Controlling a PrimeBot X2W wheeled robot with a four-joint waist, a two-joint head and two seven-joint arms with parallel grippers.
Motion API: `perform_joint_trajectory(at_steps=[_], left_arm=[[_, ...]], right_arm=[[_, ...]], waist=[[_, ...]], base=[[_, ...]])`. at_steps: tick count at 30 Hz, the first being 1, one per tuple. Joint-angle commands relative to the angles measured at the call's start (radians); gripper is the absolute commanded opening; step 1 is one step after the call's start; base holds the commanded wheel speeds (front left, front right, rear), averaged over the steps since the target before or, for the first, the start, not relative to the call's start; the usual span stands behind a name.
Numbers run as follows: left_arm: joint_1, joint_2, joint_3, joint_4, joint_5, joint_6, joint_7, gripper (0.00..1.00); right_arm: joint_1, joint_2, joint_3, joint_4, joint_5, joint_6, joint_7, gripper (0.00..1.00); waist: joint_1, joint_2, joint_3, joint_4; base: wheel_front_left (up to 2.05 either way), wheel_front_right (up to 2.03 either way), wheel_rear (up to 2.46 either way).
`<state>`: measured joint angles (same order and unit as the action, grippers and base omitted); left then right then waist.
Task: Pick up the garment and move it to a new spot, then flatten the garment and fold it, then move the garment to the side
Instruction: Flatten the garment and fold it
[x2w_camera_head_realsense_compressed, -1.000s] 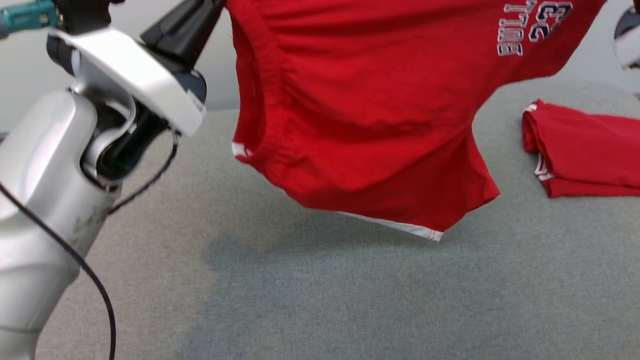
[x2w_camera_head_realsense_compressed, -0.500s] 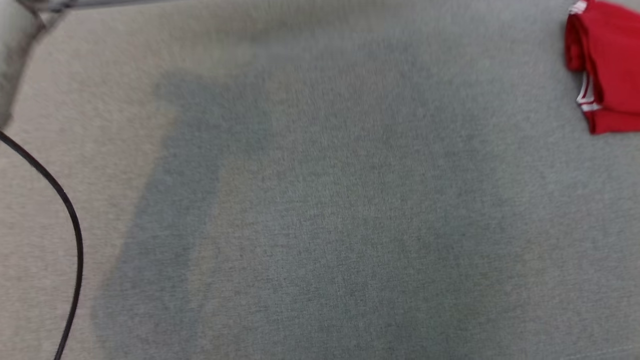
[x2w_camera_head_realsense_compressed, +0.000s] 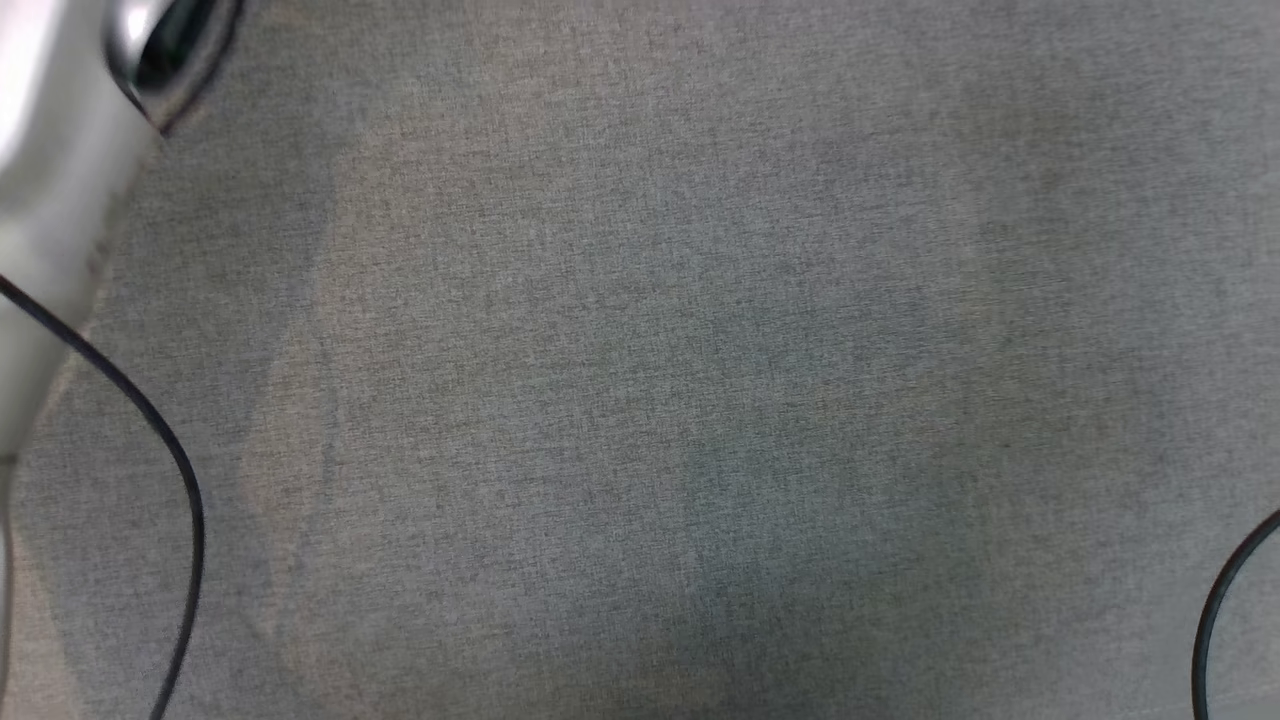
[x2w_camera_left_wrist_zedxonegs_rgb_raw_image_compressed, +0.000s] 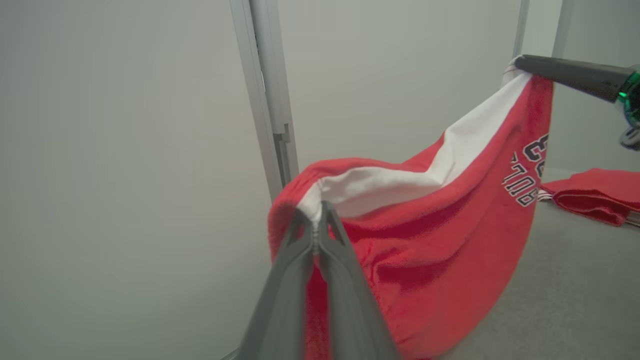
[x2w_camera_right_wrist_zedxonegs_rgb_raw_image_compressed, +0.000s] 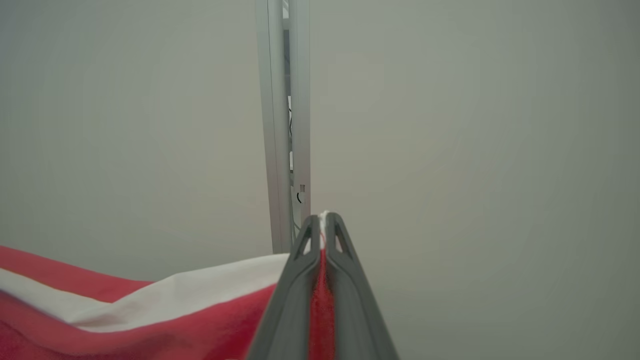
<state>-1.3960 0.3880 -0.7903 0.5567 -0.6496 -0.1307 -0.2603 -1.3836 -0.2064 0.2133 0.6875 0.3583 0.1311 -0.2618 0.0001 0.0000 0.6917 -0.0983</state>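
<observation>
Item: red garment (x2w_camera_left_wrist_zedxonegs_rgb_raw_image_compressed: 425, 240), with a white band along its top edge and dark-and-white lettering (x2w_camera_left_wrist_zedxonegs_rgb_raw_image_compressed: 525, 172) near one end. It is held in the air, slung in a sagging curve between the two grippers above the grey table (x2w_camera_left_wrist_zedxonegs_rgb_raw_image_compressed: 575, 280). Left gripper (x2w_camera_left_wrist_zedxonegs_rgb_raw_image_compressed: 315, 220): fingers clenched on one corner of the white band, cloth pinched at the tips. Right gripper (x2w_camera_right_wrist_zedxonegs_rgb_raw_image_compressed: 324, 216): fingers clenched on the other corner (a sliver of red and white shows between the tips). Folded red cloth (x2w_camera_left_wrist_zedxonegs_rgb_raw_image_compressed: 595, 197): lies on the table, well apart from the held garment, on the right gripper's side. Background: pale wall (x2w_camera_left_wrist_zedxonegs_rgb_raw_image_compressed: 125, 150), upright metal post (x2w_camera_left_wrist_zedxonegs_rgb_raw_image_compressed: 265, 100). Head view: grey table surface, a pale forearm (x2w_camera_head_realsense_compressed: 50, 200) at upper left, a dark cable (x2w_camera_head_realsense_compressed: 190, 520) at left, a second cable (x2w_camera_head_realsense_compressed: 1215, 600) at lower right.
</observation>
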Motion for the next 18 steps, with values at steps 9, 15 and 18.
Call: perform_joint_trajectory(at_steps=[9,15,18], left_arm=[[0.340,0.106,-0.095,-0.284,0.009,0.001,-0.005,0.00],[0.529,0.157,-0.105,-0.380,0.037,0.001,-0.006,0.00],[0.630,0.155,-0.099,-0.411,0.060,0.001,-0.006,0.00]], right_arm=[[0.351,-0.127,0.039,-0.129,0.131,-0.001,-0.005,0.00],[0.574,-0.174,0.037,-0.262,0.194,-0.001,-0.005,0.00],[0.693,-0.185,0.022,-0.334,0.206,-0.001,-0.005,0.00]], waist=[[-0.0001,0.0000,-0.064,0.021],[-0.0001,0.0000,-0.128,0.017],[-0.0001,0.0000,-0.169,0.016]], base=[[0.00,0.00,0.00],[0.00,0.00,0.00],[0.00,0.00,0.00]])
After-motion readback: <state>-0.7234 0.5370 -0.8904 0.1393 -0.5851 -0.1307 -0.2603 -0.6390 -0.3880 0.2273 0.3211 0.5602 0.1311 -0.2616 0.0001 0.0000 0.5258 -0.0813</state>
